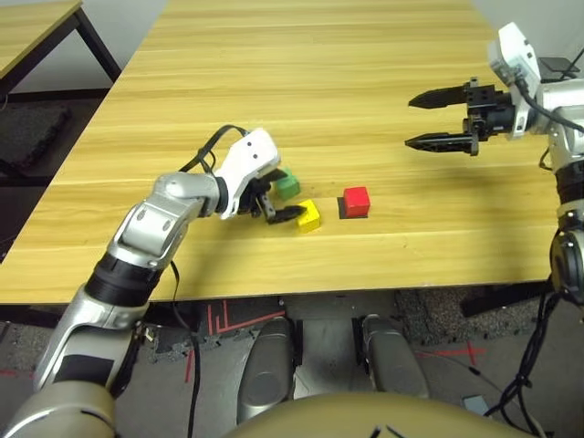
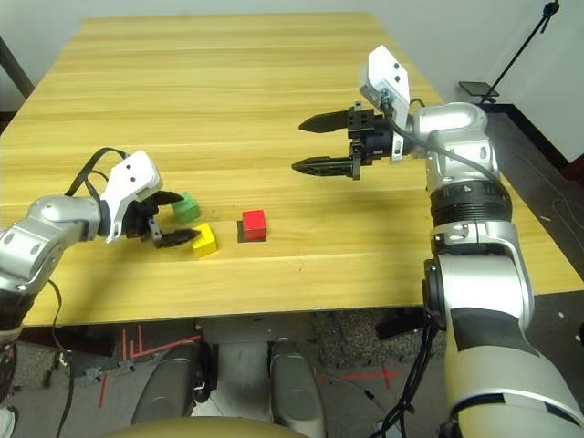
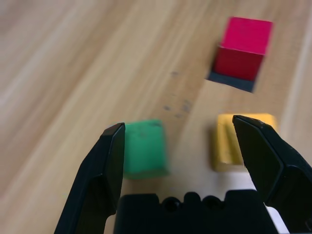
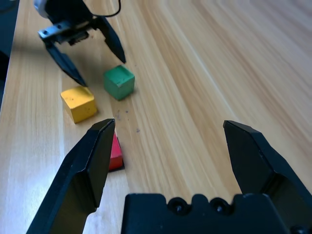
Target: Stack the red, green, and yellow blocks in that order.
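Observation:
Three small cubes lie close together near the table's front edge: the green block (image 1: pixel 288 186), the yellow block (image 1: pixel 308 215) nearer me, and the red block (image 1: pixel 356 201) to their right on a flat black patch (image 3: pixel 234 83). My left gripper (image 1: pixel 278 203) is open, low over the table. One fingertip is beside the green block (image 3: pixel 144 147), the other beside the yellow block (image 3: pixel 234 141), and nothing is held between them. My right gripper (image 1: pixel 410 121) hangs open and empty in the air, farther back and to the right, well above the red block (image 4: pixel 115 152).
The wooden table (image 1: pixel 301 82) stretches far back, bare behind the blocks. Its front edge runs just below the blocks. A second table (image 1: pixel 36 27) stands off to the far left, and a dark stand (image 2: pixel 525 46) is beyond the right edge.

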Available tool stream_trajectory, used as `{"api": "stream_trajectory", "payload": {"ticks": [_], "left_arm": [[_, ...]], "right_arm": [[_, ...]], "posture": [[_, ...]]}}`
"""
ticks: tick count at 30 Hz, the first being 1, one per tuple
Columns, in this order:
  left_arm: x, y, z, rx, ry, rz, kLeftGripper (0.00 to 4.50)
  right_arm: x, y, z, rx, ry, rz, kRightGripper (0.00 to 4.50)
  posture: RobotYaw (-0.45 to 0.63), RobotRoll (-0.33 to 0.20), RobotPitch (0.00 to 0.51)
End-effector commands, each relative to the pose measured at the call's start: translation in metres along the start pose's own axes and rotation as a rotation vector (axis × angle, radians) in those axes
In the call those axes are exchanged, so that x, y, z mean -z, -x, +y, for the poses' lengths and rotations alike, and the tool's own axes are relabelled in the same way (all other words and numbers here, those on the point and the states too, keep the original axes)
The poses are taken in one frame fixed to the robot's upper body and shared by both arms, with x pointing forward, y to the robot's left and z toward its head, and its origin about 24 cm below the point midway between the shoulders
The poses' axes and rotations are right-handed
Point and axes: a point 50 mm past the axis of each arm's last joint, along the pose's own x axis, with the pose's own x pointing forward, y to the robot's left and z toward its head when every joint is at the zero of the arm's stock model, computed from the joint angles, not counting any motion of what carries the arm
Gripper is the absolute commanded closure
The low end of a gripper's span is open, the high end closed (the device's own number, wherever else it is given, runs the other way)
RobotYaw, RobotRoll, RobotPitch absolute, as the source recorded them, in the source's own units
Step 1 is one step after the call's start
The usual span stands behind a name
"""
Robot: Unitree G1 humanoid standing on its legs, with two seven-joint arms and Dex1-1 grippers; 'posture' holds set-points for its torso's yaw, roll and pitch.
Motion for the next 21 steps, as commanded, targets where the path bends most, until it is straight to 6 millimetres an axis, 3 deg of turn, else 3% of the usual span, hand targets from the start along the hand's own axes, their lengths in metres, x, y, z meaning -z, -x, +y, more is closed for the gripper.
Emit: {"api": "stream_trajectory", "payload": {"ticks": [1, 21], "left_arm": [[0.001, -0.002, 0.01, -0.055, -0.006, -0.004, 0.0], [0.032, -0.026, 0.013, -0.072, 0.088, 0.067, 0.0]], "right_arm": [[0.002, 0.005, 0.003, 0.027, -0.014, -0.009, 0.02], [0.005, 0.005, 0.007, 0.052, -0.038, -0.028, 0.02]], "posture": [[0.14, -0.1, 0.049], [0.12, -0.097, 0.071]]}}
